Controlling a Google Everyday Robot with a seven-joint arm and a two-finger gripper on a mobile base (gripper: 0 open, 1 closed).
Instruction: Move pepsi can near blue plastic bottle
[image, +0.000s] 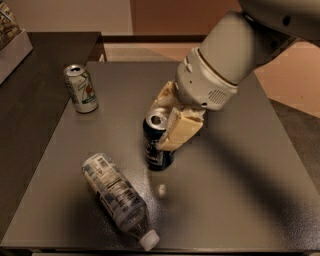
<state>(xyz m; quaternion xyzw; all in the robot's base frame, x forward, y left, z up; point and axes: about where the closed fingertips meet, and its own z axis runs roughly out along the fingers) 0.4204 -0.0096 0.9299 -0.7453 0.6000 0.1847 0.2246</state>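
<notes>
The pepsi can (154, 150) is dark navy with a silver top and stands upright near the middle of the grey table (240, 190). My gripper (161, 127) comes in from the upper right and is shut on the can's upper part; one cream finger (179, 131) covers its right side. The blue plastic bottle (114, 191) lies on its side at the front left, white cap pointing to the front edge. It is a short way down and left of the can, not touching it. I cannot tell whether the can rests on the table or hangs just above it.
A white and green can (80, 88) stands upright at the table's back left. A darker table (30, 105) adjoins on the left, with a light box (12, 45) at its far end. My arm's large white body (225, 65) hangs over the back right.
</notes>
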